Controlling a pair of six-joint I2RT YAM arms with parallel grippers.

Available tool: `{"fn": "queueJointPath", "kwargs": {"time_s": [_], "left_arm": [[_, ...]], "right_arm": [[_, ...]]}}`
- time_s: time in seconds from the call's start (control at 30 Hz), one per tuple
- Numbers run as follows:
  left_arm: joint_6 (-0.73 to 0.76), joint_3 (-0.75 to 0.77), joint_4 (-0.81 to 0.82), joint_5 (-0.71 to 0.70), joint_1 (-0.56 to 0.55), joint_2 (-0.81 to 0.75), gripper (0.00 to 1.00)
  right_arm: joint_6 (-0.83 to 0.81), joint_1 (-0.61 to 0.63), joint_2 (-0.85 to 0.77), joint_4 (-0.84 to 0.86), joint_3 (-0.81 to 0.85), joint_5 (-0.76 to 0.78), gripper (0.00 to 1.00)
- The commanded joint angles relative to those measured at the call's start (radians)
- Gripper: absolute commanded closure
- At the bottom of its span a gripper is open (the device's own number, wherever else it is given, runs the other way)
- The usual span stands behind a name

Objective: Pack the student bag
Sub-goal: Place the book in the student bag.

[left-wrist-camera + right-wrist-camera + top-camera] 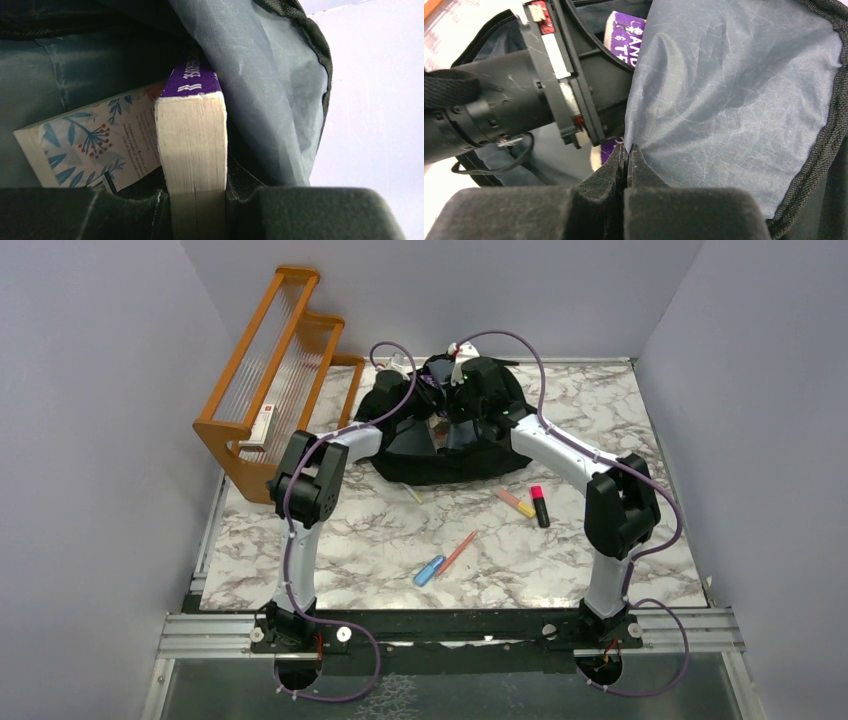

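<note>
The student bag (440, 460) lies open at the back of the table, black with grey lining (734, 90). My left gripper (196, 200) is inside its mouth, shut on the page edge of a thick book with a purple cover (192, 135), held upright. A second book with a floral cover (95, 145) leans inside the bag, left of the purple one. My right gripper (626, 152) is shut on an edge of the grey lining and holds the flap up. The purple book (626, 32) shows behind the left arm's wrist (499, 100).
An orange wooden rack (275, 380) stands at the back left. Loose on the marble table in front of the bag lie a pink and black highlighter (540, 506), an orange marker (516, 503), an orange pen (458, 552) and a blue pen (430, 570).
</note>
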Motion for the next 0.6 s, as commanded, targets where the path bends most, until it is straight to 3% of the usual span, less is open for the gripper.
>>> {"fn": "queueJointPath", "kwargs": {"time_s": [0.0, 0.27, 0.57], "left_arm": [[-0.018, 0.062, 0.163, -0.055, -0.031, 0.028, 1.0], [-0.011, 0.137, 0.164, -0.069, -0.069, 0.129, 1.0], [0.059, 0.232, -0.048, -0.098, -0.089, 0.179, 0.7]], "right_arm": [[0.033, 0.008, -0.052, 0.098, 0.044, -0.06, 0.99], [0.043, 0.008, -0.045, 0.106, 0.042, -0.059, 0.99], [0.044, 0.008, -0.039, 0.109, 0.021, -0.048, 0.99]]}}
